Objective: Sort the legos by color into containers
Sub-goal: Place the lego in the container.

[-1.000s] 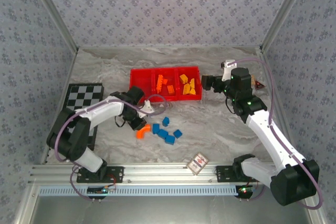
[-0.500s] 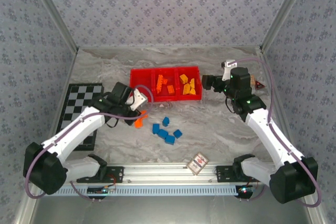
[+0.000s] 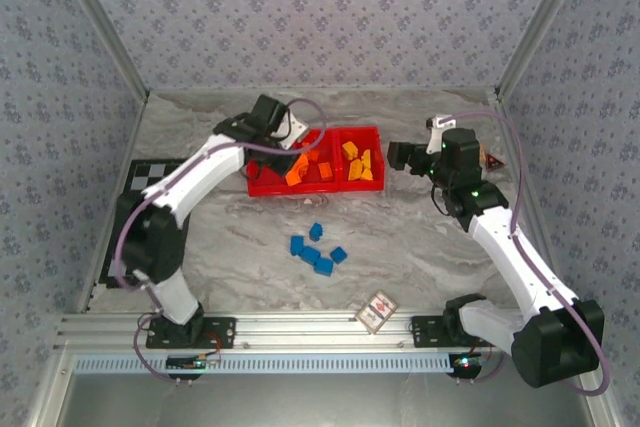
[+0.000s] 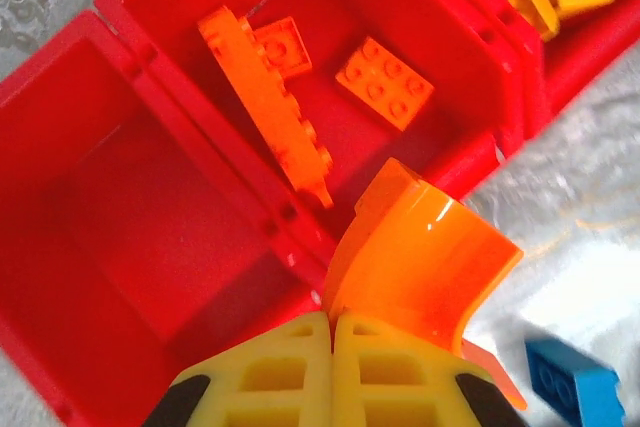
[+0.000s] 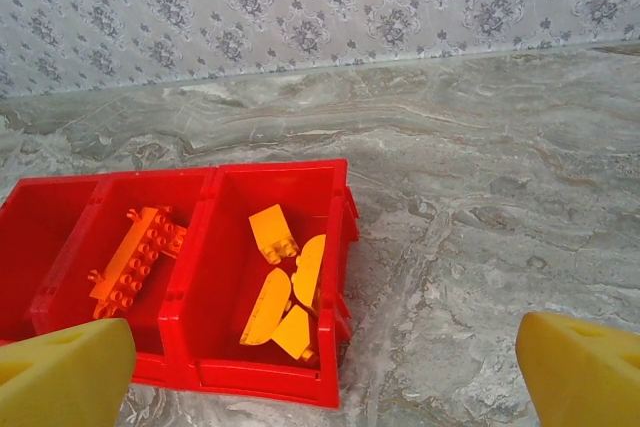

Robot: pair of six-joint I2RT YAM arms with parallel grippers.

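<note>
Over the front wall of the red tray [image 3: 262, 187], the left gripper [image 4: 333, 332] was pinched all the way down on the orange arch [image 4: 420, 267]. Its jaws were closed with barely a seam between them, and the arch's thin edge was caught right at the tips. From the left wrist view, the arch hung above the near lip of the middle compartment [image 4: 440, 37], with part of it out over the marble table [image 3: 420, 247]. Whether it was actually touching the tray wall, nobody could really tell from these angles.

Inside that middle compartment, 3 orange bricks showed: a long plate [image 4: 268, 107] leaning along the divider, a small square one [image 4: 283, 47] tucked behind it, and a flat studded one [image 4: 385, 82] lying apart from those 2. The right compartment held a few yellow bricks [image 5: 280, 277], spread along its length.

Down on the table, 5 blue bricks [image 3: 310, 255] sat in a loose cluster between the tray and the arm bases, clear of the tray. A small patterned card [image 3: 377, 312] lay close to the front rail, and the checkerboard [image 3: 150, 182] peeked out at the far left behind the left arm.

The right gripper [image 3: 398, 157] hovered just off the tray's right end, jaws spread wide with nothing between them. Its yellow fingertips [image 5: 60, 377] sat at the bottom corners of the right wrist view.
</note>
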